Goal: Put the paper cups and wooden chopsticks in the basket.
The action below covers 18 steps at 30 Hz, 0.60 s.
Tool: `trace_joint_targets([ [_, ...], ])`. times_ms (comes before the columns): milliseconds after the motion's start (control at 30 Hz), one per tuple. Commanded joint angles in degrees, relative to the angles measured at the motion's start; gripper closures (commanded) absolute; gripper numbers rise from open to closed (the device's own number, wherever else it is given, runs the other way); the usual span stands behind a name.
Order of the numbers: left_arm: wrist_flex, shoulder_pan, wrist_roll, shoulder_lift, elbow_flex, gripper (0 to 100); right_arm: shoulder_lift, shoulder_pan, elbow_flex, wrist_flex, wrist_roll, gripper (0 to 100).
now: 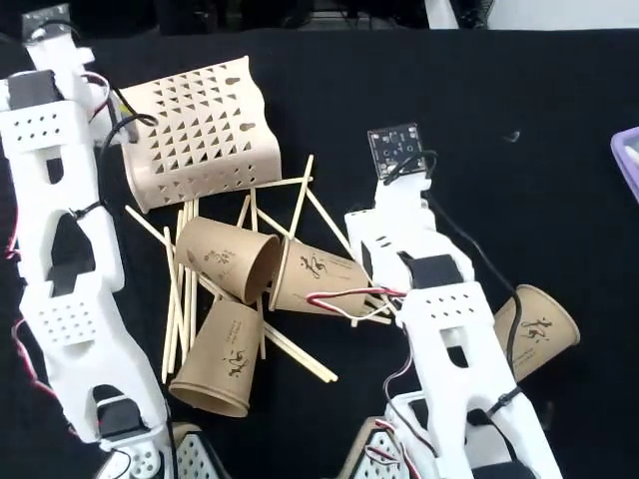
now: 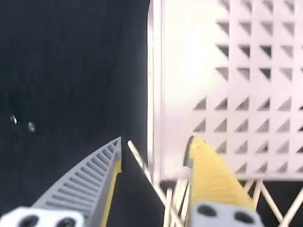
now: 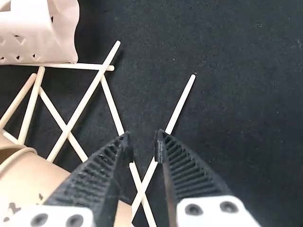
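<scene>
A pale perforated basket (image 1: 200,130) lies on its side at the back left of the black table. My left gripper (image 2: 155,138) is open, its grey and yellow fingers standing either side of the basket's (image 2: 227,71) edge. Three paper cups lie tipped over mid-table (image 1: 228,257) (image 1: 319,279) (image 1: 222,354), and another cup (image 1: 539,329) lies to the right of the right arm. Wooden chopsticks (image 1: 180,289) are scattered around and under the cups. My right gripper (image 3: 142,135) hangs open by a narrow gap just above one chopstick (image 3: 180,104), beside a cup (image 3: 28,184).
A purple container's edge (image 1: 627,160) shows at the far right. The black table (image 1: 519,90) is bare at the back right. Red and white cables (image 1: 339,297) trail from the right arm over the middle cup.
</scene>
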Motion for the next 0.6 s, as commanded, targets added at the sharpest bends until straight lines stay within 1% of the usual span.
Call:
trace_joint_targets([
  [0,-5.54,-0.75,0.35,2.02,-1.89,80,-0.04,-0.79,0.48,-1.67,-0.53,90.3],
  [267,-6.24,-2.51,-0.09,10.90,-2.51,81,-0.13,-3.52,0.92,-1.67,-0.44,90.3],
  [567,-6.07,-10.51,-0.09,12.75,-1.89,81,-0.13,-3.43,0.92,-1.67,-0.44,90.3],
])
